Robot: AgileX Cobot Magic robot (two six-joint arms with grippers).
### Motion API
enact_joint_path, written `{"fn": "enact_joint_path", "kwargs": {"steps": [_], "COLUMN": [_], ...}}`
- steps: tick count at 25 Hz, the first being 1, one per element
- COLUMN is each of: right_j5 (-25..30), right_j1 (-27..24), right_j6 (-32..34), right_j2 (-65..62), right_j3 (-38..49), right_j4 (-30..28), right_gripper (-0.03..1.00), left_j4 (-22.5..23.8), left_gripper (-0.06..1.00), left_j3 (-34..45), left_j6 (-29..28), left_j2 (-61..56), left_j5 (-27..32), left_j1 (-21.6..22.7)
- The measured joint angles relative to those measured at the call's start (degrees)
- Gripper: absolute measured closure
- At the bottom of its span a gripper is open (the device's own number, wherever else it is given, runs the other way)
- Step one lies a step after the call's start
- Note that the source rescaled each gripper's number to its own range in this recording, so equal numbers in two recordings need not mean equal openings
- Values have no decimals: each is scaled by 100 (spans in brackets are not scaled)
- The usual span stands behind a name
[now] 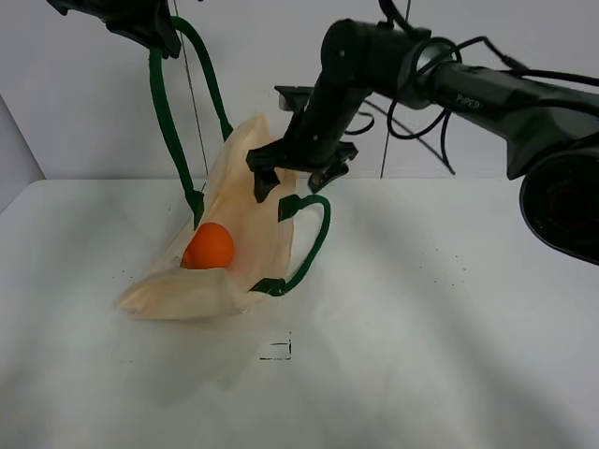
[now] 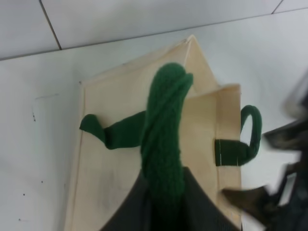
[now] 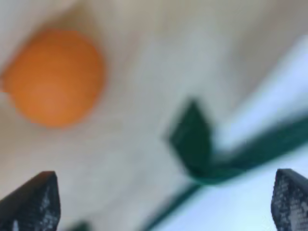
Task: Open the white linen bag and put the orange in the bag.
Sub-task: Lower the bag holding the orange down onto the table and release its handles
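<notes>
Clamped with the left gripper point(image 1: 165, 39) on one dark green handle point(image 1: 167, 122), hoisting that side of the white linen bag point(image 1: 248, 210) off the table point(image 1: 440, 318). Hovering with the right gripper point(image 1: 292, 182) just over the bag's mouth, spread wide and holding nothing. Looks nearly finished: held open, with the orange point(image 1: 208, 246) lying on the lower cloth panel inside, near the second handle point(image 1: 316, 238). Left to do, probably: withdraw and lower the bag. Hard to judge how deep the orange sits. Blurred badly in the right wrist view. Cut off at the high view's top edge, most of the left arm.
</notes>
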Motion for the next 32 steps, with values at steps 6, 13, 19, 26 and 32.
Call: {"fn": "enact_joint_path", "kwargs": {"steps": [6, 13, 19, 26, 32], "right_j5": [266, 279, 279, 279, 274], "right_j1": [-250, -1280, -2352, -2939, -2933], "right_j6": [165, 133, 110, 7, -125], "right_j2": [-27, 22, 22, 22, -383], "right_j3": [-128, -128, -128, -128, 273], "right_j4": [-799, -932, -932, -700, -618], "right_gripper": [-3, -3, -3, -3, -3], "left_j4": [0, 0, 0, 0, 0], "left_gripper": [94, 94, 94, 94, 94], "left_j3": [0, 0, 0, 0, 0], "left_j6": [0, 0, 0, 0, 0], "left_j2": [0, 0, 0, 0, 0], "left_j5": [0, 0, 0, 0, 0], "left_j1": [0, 0, 0, 0, 0]}}
